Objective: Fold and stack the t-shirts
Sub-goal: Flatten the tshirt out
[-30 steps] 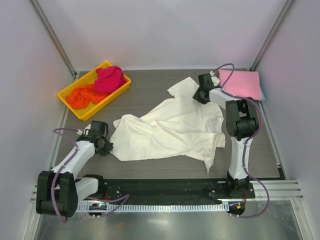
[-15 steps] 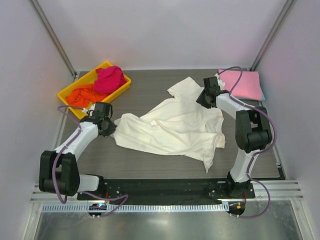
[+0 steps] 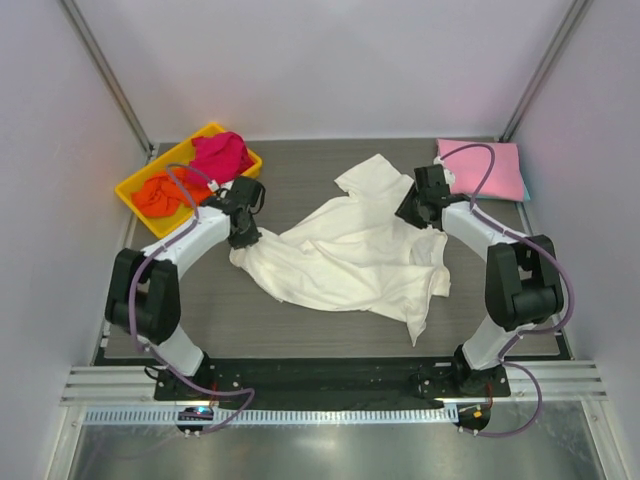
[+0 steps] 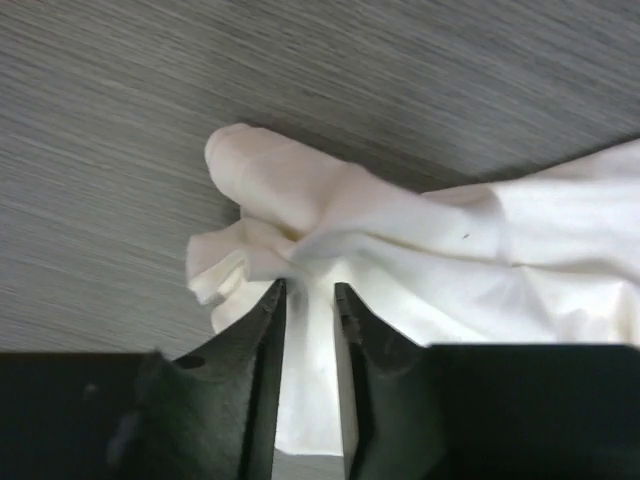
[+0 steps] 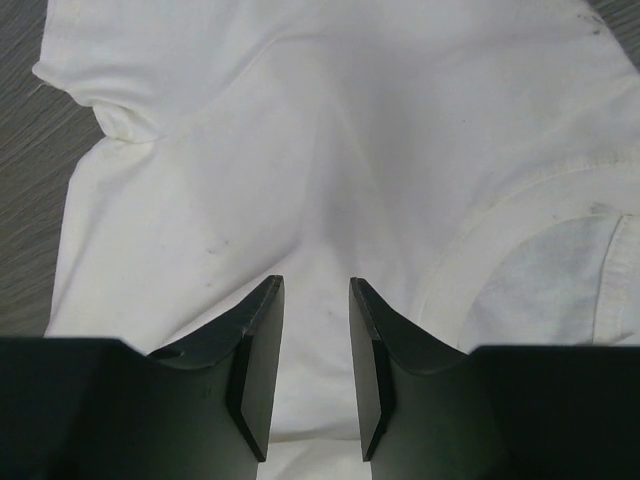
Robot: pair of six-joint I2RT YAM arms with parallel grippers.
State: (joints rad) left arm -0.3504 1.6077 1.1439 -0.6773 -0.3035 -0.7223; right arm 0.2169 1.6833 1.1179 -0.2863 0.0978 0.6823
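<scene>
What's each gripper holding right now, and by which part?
Left gripper pinches cream-white cloth t-shirt at its bunched edge. Right gripper sits over the shirt, grip unclear.

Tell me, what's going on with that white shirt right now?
Left gripper: jaws nearly together at bunched corner of cream-white t-shirt, grip unclear. Right gripper: jaws apart over its flat cloth. Yellow tray far left, not in the way.

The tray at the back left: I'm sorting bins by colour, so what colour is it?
The tray is yellow, clearest in the top external view.
</scene>
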